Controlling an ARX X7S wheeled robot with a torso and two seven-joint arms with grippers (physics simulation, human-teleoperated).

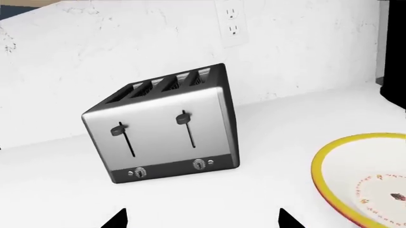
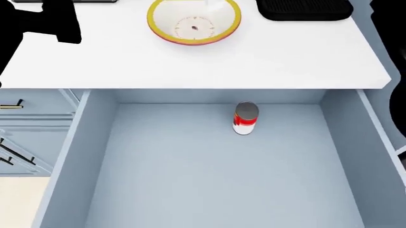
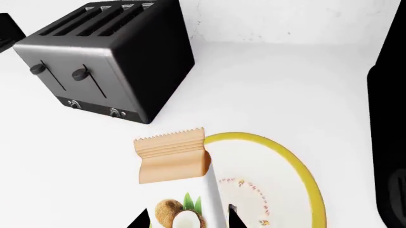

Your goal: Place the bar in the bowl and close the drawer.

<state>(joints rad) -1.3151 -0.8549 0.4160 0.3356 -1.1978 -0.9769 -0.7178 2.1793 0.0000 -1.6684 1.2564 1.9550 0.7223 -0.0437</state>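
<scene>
My right gripper (image 3: 185, 219) is shut on the bar (image 3: 172, 159), a white wrapper with a coconut picture and a tan crimped end. It holds the bar over the bowl (image 3: 279, 190), which has a yellow rim and a white speckled inside. From the head camera the bowl (image 2: 193, 21) sits on the white counter, with the pale bar (image 2: 216, 6) just above its far right rim. The drawer (image 2: 190, 180) stands pulled wide open below the counter. My left gripper (image 1: 203, 219) is open and empty above the counter, with the bowl (image 1: 364, 175) beside it.
A red-and-white can (image 2: 246, 118) stands in the drawer near its back wall. A steel toaster (image 1: 168, 126) sits on the counter by the wall, left of the bowl. A black mass (image 2: 304, 9) lies on the counter right of the bowl. Lower drawer fronts (image 2: 19, 114) show at left.
</scene>
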